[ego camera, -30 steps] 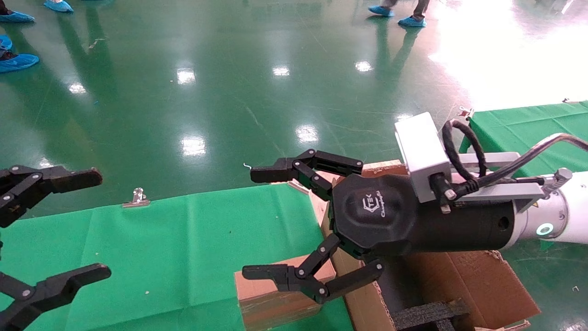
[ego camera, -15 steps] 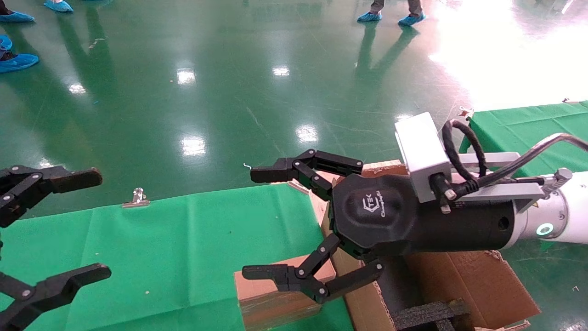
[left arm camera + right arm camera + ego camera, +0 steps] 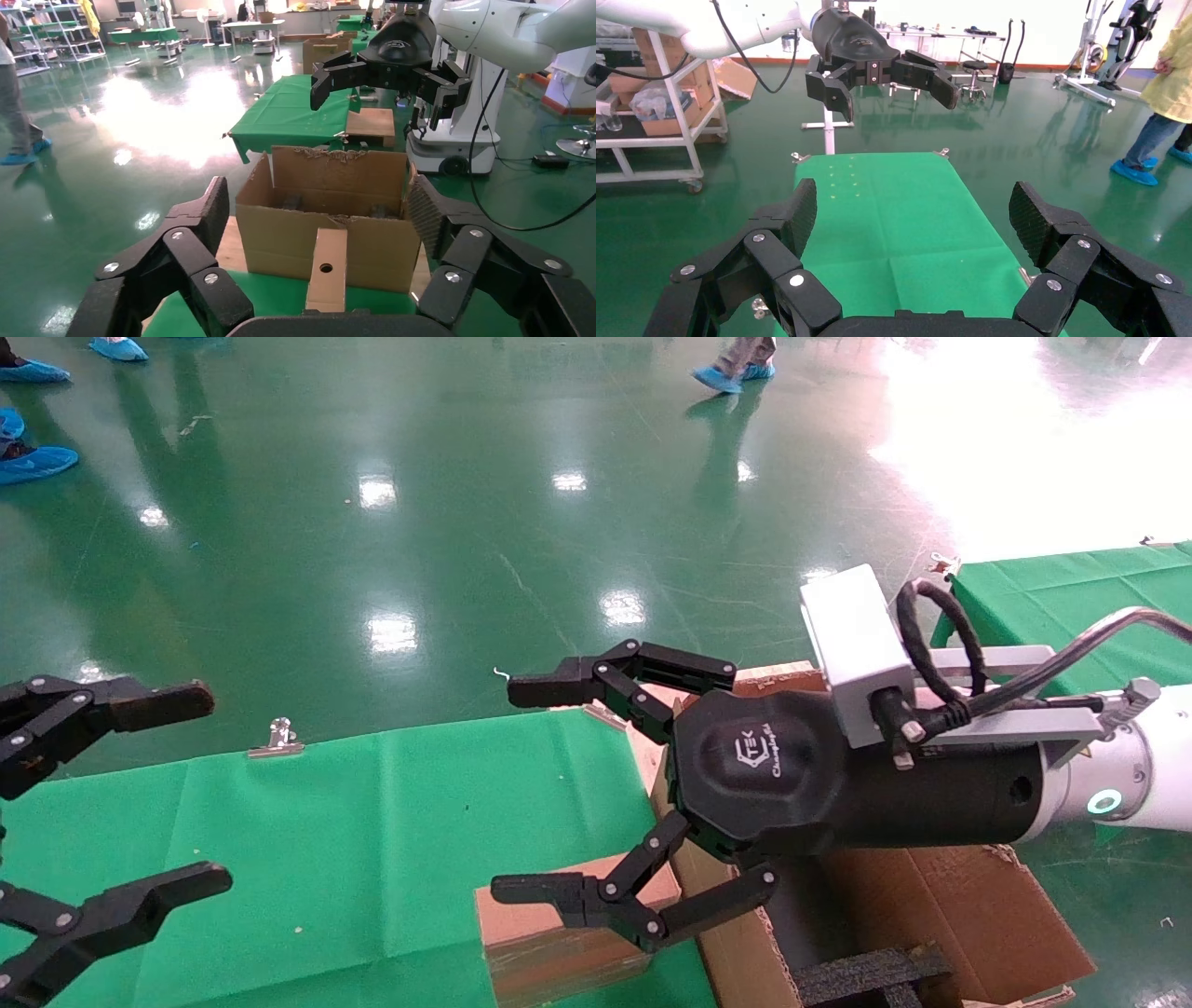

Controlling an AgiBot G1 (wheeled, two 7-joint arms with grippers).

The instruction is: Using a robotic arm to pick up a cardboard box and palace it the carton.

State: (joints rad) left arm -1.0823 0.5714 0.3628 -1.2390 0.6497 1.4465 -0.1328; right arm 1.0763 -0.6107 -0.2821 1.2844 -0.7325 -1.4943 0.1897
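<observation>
The small brown cardboard box [image 3: 545, 947] stands on the green table right beside the large carton [image 3: 941, 905], which has black foam [image 3: 866, 975] inside. My right gripper [image 3: 523, 790], on the white arm, is open and empty, hovering high above the box, with its lower finger over the box top. My left gripper [image 3: 207, 784] is open and empty at the table's left end. In the left wrist view my left gripper [image 3: 318, 210] faces the box [image 3: 328, 270] and the carton [image 3: 281, 228], with the right gripper [image 3: 386, 95] above them.
The green cloth table [image 3: 354, 822] carries a metal clip [image 3: 277, 738] on its far edge. A second green table [image 3: 1071, 584] stands at the right. Beyond is glossy green floor, with a person's feet [image 3: 722, 376] far off. The right wrist view shows bare cloth [image 3: 891, 210].
My left gripper has closed very slightly. The right arm and the box have not moved. The feet in the background have walked left.
</observation>
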